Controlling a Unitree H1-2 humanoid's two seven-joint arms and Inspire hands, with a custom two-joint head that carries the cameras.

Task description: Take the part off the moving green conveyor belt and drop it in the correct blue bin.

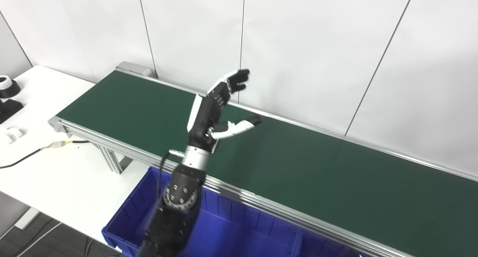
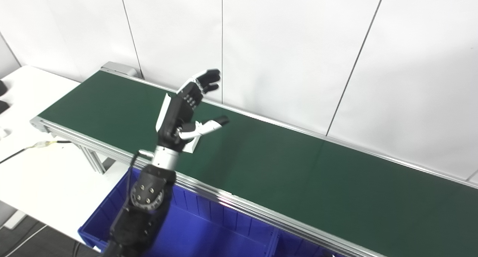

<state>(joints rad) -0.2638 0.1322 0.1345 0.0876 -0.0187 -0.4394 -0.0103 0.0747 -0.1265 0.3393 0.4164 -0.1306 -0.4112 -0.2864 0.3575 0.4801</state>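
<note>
Fingers (image 1: 234, 80) spread above belt (image 1: 317, 167), empty.

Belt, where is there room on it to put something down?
The belt is bare from the left hand rightward, and from the hand to its left end. Only the middle, under the open hand, is crowded. The bin below the rail also looks bare.

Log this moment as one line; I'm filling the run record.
left hand: open, raised over conveyor belt | right hand: not in view | part: white, on belt, partly hidden behind left hand | blue bin: below belt's near edge
</note>
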